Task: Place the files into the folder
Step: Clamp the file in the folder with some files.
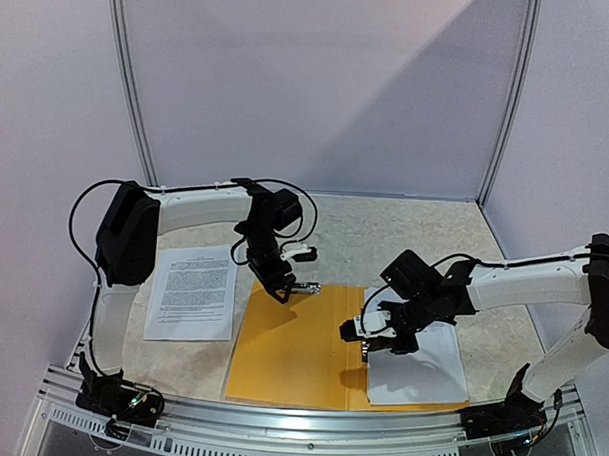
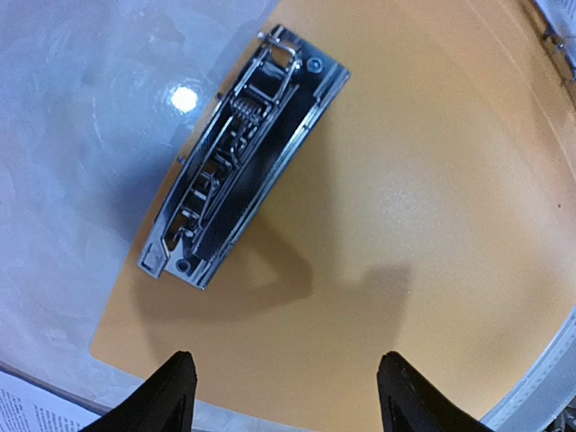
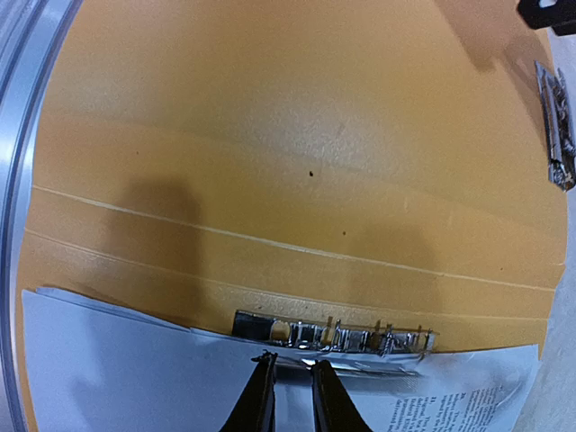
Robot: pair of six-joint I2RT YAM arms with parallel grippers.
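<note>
The orange-yellow folder (image 1: pixel 280 357) lies open near the table's front edge. White printed files (image 1: pixel 420 367) lie on its right half, and they also show in the right wrist view (image 3: pixel 135 378). More printed sheets (image 1: pixel 190 289) lie on the table to the folder's left. My right gripper (image 1: pixel 353 331) is at the spine, with its fingers nearly together (image 3: pixel 290 362) on the bar of the metal clip (image 3: pixel 333 333) at the sheets' edge. My left gripper (image 1: pixel 282 290) hovers open and empty (image 2: pixel 286 364) over the folder's far left corner (image 2: pixel 405 225), close to a second metal clip (image 2: pixel 243 162).
An aluminium rail (image 1: pixel 308 418) runs along the near table edge. White enclosure walls with metal posts (image 1: pixel 129 82) stand behind and at both sides. The left sheets' corner (image 2: pixel 27 414) lies just off the folder's edge.
</note>
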